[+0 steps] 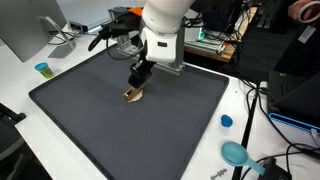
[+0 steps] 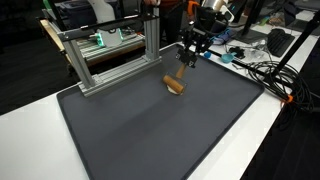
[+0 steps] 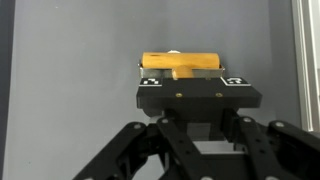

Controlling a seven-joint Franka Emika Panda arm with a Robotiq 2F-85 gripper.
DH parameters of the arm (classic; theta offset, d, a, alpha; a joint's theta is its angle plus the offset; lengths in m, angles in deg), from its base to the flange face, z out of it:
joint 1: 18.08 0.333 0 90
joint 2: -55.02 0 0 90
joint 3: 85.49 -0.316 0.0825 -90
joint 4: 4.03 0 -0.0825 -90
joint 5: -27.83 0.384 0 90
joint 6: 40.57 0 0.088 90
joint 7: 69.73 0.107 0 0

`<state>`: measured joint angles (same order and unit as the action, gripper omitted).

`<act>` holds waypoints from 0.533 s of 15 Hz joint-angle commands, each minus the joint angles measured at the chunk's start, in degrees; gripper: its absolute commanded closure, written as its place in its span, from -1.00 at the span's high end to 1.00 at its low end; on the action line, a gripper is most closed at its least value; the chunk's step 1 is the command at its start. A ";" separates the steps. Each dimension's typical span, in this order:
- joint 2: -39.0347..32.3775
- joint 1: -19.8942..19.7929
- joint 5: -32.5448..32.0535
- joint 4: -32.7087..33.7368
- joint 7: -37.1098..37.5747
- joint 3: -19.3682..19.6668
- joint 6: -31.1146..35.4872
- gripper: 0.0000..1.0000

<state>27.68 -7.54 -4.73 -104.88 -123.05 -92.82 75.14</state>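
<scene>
A wooden T-shaped piece (image 1: 133,95) (image 2: 174,84), a light brown bar on a short stem, is over the dark grey mat (image 1: 120,135) (image 2: 150,135) in both exterior views. My gripper (image 1: 141,74) (image 2: 187,58) points down at it and is shut on the stem. In the wrist view the yellow-brown bar (image 3: 180,61) lies crosswise just beyond my gripper (image 3: 190,82), and the black gripper body hides the fingertips. The bar sits at the mat or barely above it; I cannot tell whether it touches.
An aluminium frame (image 2: 110,50) stands along the mat's far edge. On the white table (image 1: 20,95) are a small blue cup (image 1: 42,69), a blue cap (image 1: 226,121) and a teal round object (image 1: 236,153). Cables (image 2: 262,72) and electronics crowd one side.
</scene>
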 commanded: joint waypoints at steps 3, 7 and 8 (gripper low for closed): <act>-6.26 -0.08 0.28 3.91 0.42 0.35 -2.24 -0.57; -7.75 -0.25 0.51 6.13 0.30 0.56 -4.59 -0.57; -8.06 -0.36 0.62 6.62 0.28 0.62 -5.04 -0.57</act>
<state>24.37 -7.25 -4.73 -99.99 -123.05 -92.74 70.61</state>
